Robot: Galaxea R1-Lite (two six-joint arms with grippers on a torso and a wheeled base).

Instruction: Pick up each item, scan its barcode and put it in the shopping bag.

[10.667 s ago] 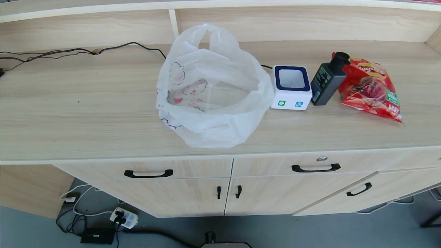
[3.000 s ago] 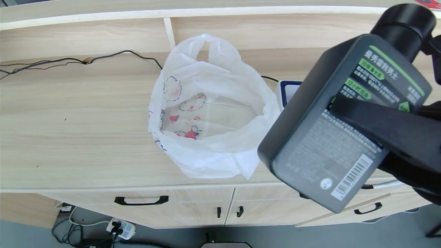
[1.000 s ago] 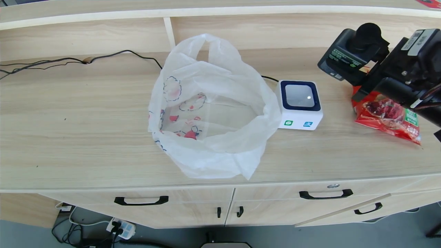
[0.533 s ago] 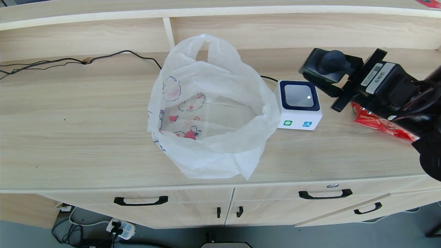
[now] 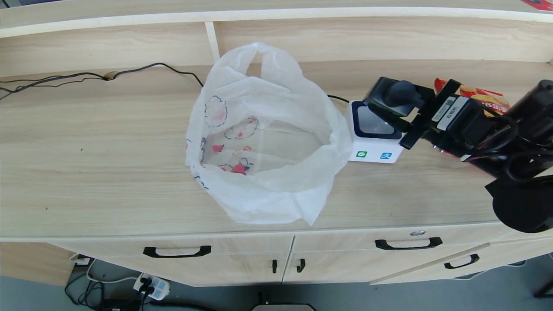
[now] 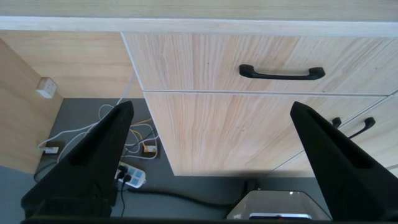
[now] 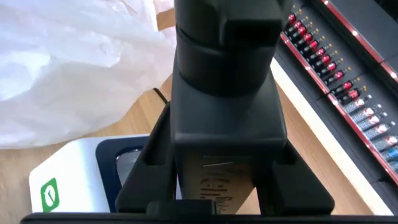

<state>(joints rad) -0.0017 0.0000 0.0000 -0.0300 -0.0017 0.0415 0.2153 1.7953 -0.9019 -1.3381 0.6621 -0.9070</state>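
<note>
Swinging leftward, the dark bottle (image 5: 391,96) is now hovering over the scanner (image 5: 371,152). Fingers of the left gripper (image 6: 211,109) are gaping before a drawer (image 6: 205,62). The shopping bag (image 5: 263,129) is sitting mid-table (image 5: 86,151). Fingers of the right gripper (image 5: 412,108) are pinching the bottle, its print unreadable.

Before me, the pale wooden counter (image 5: 108,142) carries an open white shopping bag (image 5: 268,190). A white-and-blue scanner (image 5: 372,152) sits just beside it, with a red chip bag (image 5: 492,101) farther right. Black cables (image 5: 86,75) trail along the back left.
</note>
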